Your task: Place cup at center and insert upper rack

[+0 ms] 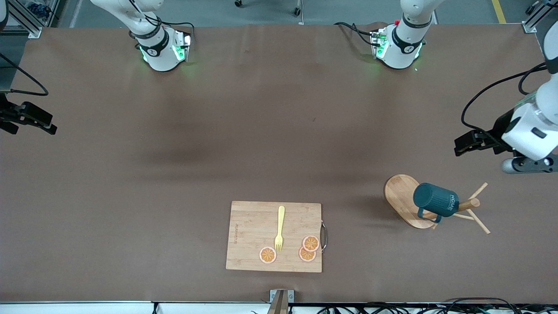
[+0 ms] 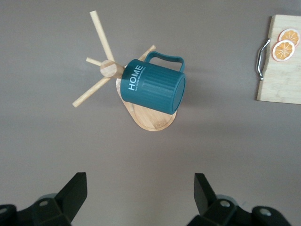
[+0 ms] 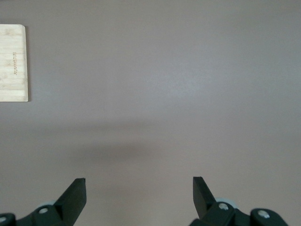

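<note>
— Where was the cup [image 1: 435, 199] when we looked?

— It hung on the upper rack [image 1: 407, 205], toward the left arm's end of the table. The rack stood upright, with its oval base flat on the table and its post and pegs up above it. The cup hung on a peg, its handle [image 2: 163, 59] out to one side.

— And our hands?

— The left gripper [image 2: 140, 188] hovered over the bare table just beside the rack, fingers spread wide, holding nothing. The right gripper [image 3: 139, 188] waited over bare table at the right arm's end, also spread wide and empty.

— What else did we see?

— A cutting board [image 1: 253, 235] sat near the middle, nearer to the front camera, with a yellow fork [image 1: 279, 228] and three orange slices [image 1: 307, 248] on it.

— How did we think the cup would feel?

— Hard and smooth — maybe a bit slippery, and it could chip if it dropped. It looked light enough for one hand. The ribs on its side might help the fingers hold.

— Where should we take it?

— We guessed across the wall at the open mouth, one finger inside and one outside. The rack looked stiff and light, so it might slide or tip when we pulled the cup off. The post seemed the best place to hold it.
</note>
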`<state>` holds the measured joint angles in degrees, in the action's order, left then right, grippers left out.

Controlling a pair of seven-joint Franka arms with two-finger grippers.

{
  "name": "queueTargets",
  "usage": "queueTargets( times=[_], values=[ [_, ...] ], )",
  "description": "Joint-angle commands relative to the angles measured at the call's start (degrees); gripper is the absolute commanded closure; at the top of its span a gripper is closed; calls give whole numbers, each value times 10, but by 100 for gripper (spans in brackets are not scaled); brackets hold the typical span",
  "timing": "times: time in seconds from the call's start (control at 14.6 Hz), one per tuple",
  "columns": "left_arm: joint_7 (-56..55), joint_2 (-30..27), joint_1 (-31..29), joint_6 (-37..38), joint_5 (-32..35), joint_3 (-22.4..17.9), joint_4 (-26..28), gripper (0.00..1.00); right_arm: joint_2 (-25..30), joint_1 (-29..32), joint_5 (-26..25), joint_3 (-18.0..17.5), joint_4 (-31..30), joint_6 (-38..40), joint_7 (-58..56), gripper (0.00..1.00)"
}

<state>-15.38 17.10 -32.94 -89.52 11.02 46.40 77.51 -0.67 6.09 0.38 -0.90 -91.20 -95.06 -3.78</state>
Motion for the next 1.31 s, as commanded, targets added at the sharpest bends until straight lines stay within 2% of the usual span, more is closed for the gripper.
queueTargets(
  times=[0.0,0.27,0.48,1.24],
  values=[
    [39,-73,68,8,-86,-136,2,0,0,1,-9,-2,4,3,2,0],
    [48,-127,167,11,-130,-257,13,0,0,2,-9,-1,5,2,2,0],
    [47,-156,220,17,-162,-317,23,0,0,1,-8,-1,5,3,2,0],
    [47,-186,343,15,-165,-420,35,0,0,-6,-4,-5,10,12,2,0]
  ],
)
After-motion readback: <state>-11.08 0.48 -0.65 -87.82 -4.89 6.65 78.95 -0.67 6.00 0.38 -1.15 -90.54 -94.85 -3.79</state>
